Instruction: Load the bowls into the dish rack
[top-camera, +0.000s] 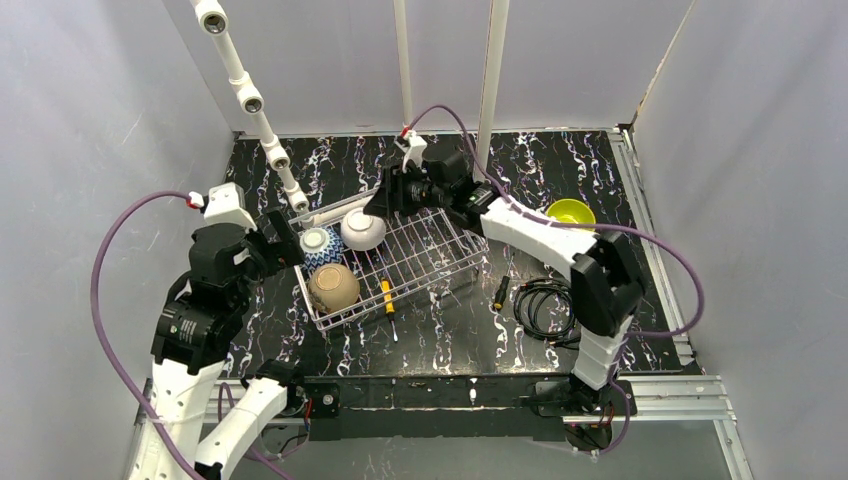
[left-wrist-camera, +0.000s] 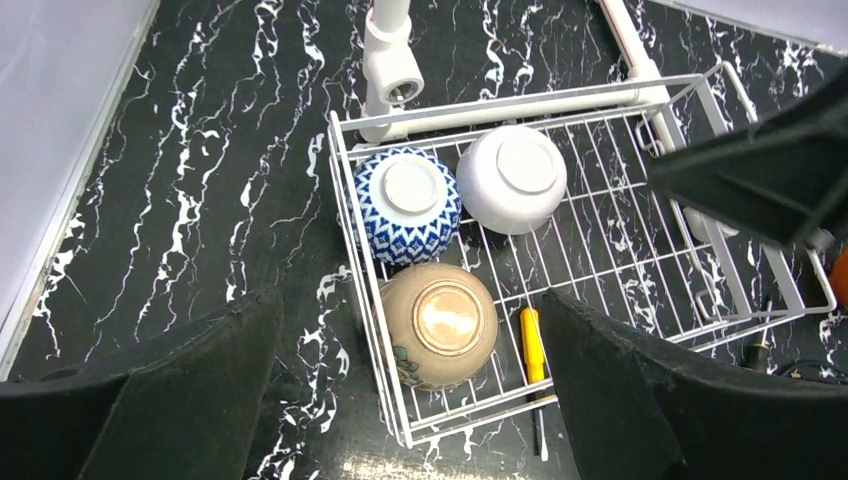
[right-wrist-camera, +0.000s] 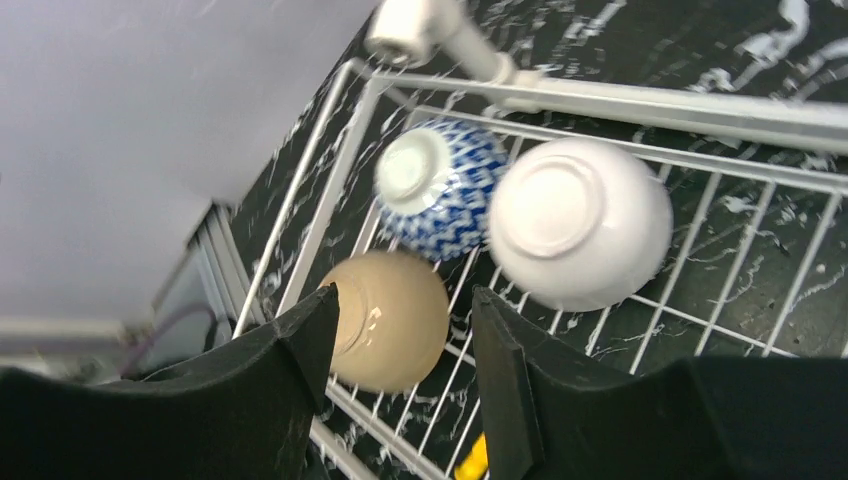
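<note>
Three bowls lie upside down in the left end of the white wire dish rack (top-camera: 430, 255): a blue-white patterned bowl (top-camera: 320, 243), a white bowl (top-camera: 363, 230) and a tan bowl (top-camera: 334, 288). A yellow-green bowl (top-camera: 570, 213) stands upright on the table at the far right. My left gripper (top-camera: 284, 240) hangs open by the rack's left end; in its wrist view the tan bowl (left-wrist-camera: 438, 325) lies far below the wide fingers (left-wrist-camera: 200, 390). My right gripper (top-camera: 384, 205) hovers open over the rack's far rim, above the white bowl (right-wrist-camera: 580, 220), with nothing in it.
A yellow-handled screwdriver (top-camera: 386, 296) lies under the rack beside the tan bowl. An orange-tipped tool (top-camera: 501, 292) and a black cable coil (top-camera: 545, 305) lie right of the rack. A white jointed pipe (top-camera: 250, 100) slants down to the rack's far left corner.
</note>
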